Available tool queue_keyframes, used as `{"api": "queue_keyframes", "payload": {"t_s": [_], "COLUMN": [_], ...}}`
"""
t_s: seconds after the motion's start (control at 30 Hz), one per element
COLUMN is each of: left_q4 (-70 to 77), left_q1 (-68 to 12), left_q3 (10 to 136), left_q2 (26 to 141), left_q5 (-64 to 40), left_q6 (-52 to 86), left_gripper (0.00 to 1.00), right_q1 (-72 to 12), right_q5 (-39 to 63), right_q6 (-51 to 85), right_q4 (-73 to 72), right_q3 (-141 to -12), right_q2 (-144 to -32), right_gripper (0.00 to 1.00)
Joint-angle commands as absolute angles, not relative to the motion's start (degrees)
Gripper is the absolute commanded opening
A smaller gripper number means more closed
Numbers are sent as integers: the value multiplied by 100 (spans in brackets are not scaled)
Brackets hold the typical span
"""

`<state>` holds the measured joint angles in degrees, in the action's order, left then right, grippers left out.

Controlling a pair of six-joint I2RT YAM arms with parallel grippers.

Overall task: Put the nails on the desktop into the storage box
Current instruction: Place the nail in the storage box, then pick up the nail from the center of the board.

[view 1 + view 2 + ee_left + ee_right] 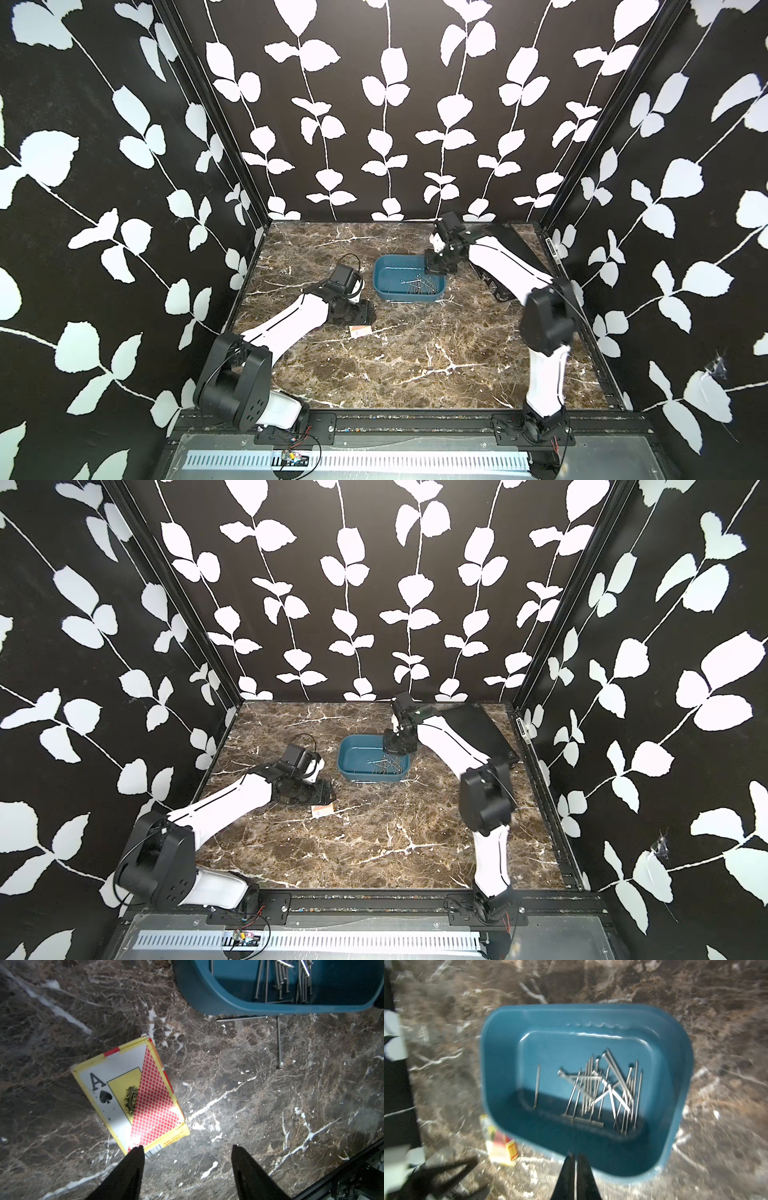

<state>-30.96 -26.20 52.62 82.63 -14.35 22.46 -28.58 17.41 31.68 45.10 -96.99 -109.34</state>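
Observation:
The teal-blue storage box (384, 286) (348, 762) stands on the brown marble desktop (415, 365), towards the back. Several silvery nails (419, 286) (602, 1088) lie heaped at one end of its floor. Two more nails lie on the desktop just outside its wall, one along it (241, 1018) and one pointing away from it (279, 1043). My right gripper (576, 1155) (436, 270) hovers over the box's back right rim, shut to a thin slit with nothing visible between its fingers. My left gripper (188, 1147) (361, 318) is low over the desktop, left of the box, open and empty.
A yellow and red playing-card box (133, 1095) (360, 331) lies flat on the desktop by my left gripper's finger. A flat black case (503, 237) sits at the back right, behind my right arm. Patterned walls close in three sides.

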Motion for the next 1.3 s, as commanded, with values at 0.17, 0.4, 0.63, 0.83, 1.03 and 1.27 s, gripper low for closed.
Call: {"api": "queue_keyframes", "payload": {"t_s": [0.17,0.4,0.63,0.83,1.03,1.27], "left_q4": [-2938,-3105,-3349,-3357,-3365,-3384], "left_q1": [-2593,-2588,-2593,-2593,-2593,-2593], "left_q3": [5612,5677,5490,5335,5326,5253], "left_q2": [8486,8426,8119,7965,7946,7855], "left_q5": [-1654,-1631,-1450,-1378,-1362,-1399], "left_q6": [2100,2042,1968,2004,1986,1995], "left_gripper": [69,69,69,69,69,69], "right_q1": [-3125,-3130,-3239,-3414,-3639,-3932], "right_q5": [2226,2046,1816,1246,695,321], "right_q6": [3477,3369,3273,3072,2794,2672], "right_q4": [3313,2982,3145,3622,4175,4539], "right_q3": [-7287,-7273,-7942,-8243,-8645,-8809], "right_q2": [-10099,-10652,-11139,-11390,-11623,-11877], "right_gripper": [10,14,34,35,35,34]}}
